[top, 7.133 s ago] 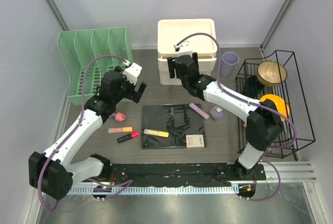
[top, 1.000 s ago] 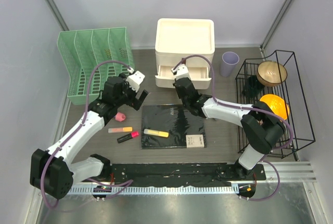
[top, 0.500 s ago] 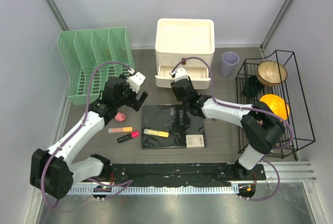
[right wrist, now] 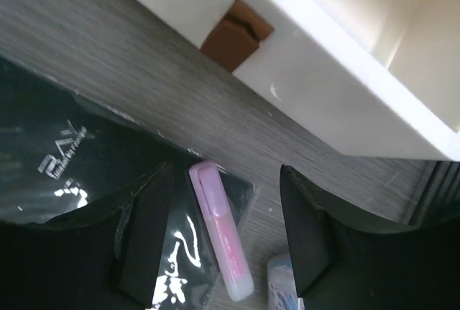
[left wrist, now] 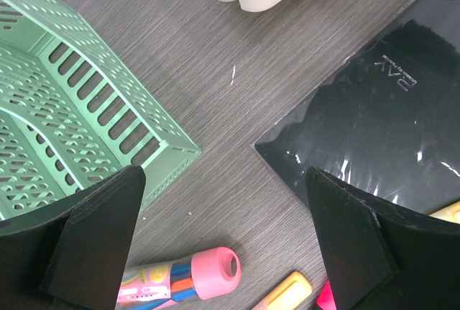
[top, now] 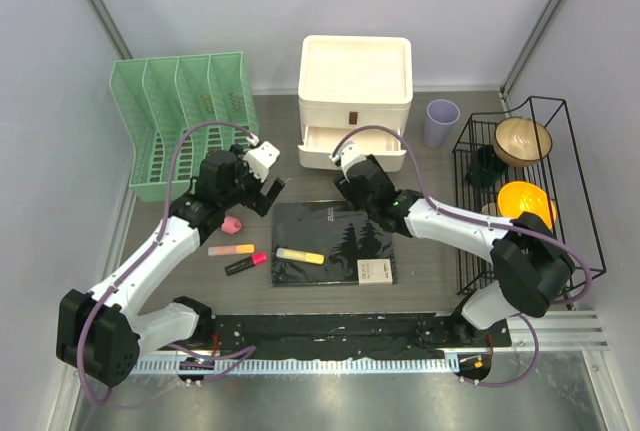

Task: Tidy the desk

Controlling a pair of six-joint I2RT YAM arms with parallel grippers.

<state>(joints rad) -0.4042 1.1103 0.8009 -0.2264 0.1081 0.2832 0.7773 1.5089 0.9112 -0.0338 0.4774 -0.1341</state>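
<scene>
Just before the open drawer (right wrist: pixel 345 108), right gripper (right wrist: pixel 226 245) hangs part-open and empty over a pink highlighter (right wrist: pixel 219 231) at the notebook (right wrist: pixel 57 173) edge on the desk (right wrist: pixel 108 58), so a sloppy pinch may snag the cover or roll it off; left gripper (left wrist: pixel 223 245) gapes wide, empty.

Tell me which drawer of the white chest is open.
The lower drawer: it is pulled out toward the arms, with its inside showing. The upper drawer sits flush with the chest, shut.
</scene>
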